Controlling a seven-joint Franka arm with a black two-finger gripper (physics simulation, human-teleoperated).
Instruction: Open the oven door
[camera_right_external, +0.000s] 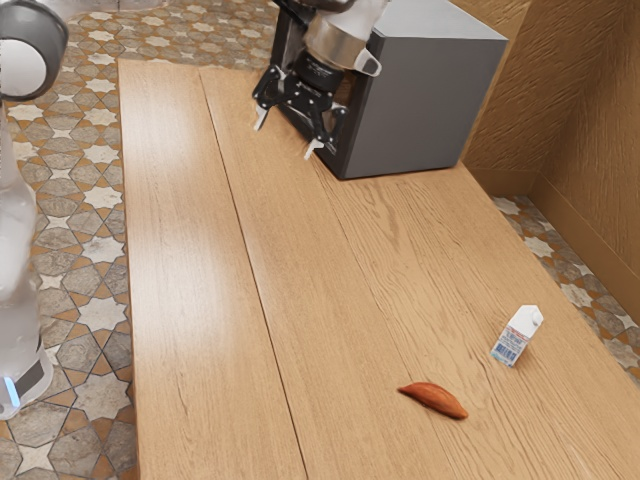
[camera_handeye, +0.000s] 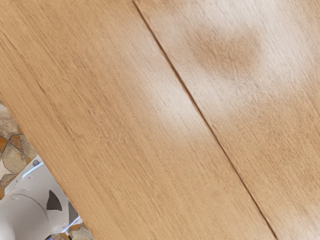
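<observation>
Evidently, we find the end effector (camera_right_external: 287, 133) open, fingers parted, nothing between them. Near it stands the door (camera_right_external: 350, 88), largely masked, fronting the oven (camera_right_external: 420, 110) on the counter (camera_right_external: 400, 260). We judge the door rigid, hinge-borne, possibly slick; we would hook its handle or free edge, neither discernible.

Nothing legible (carton (camera_right_external: 516, 336) print too small).

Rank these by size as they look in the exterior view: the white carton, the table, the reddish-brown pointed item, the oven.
1. Table
2. Oven
3. White carton and reddish-brown item: too alike to rank.
</observation>
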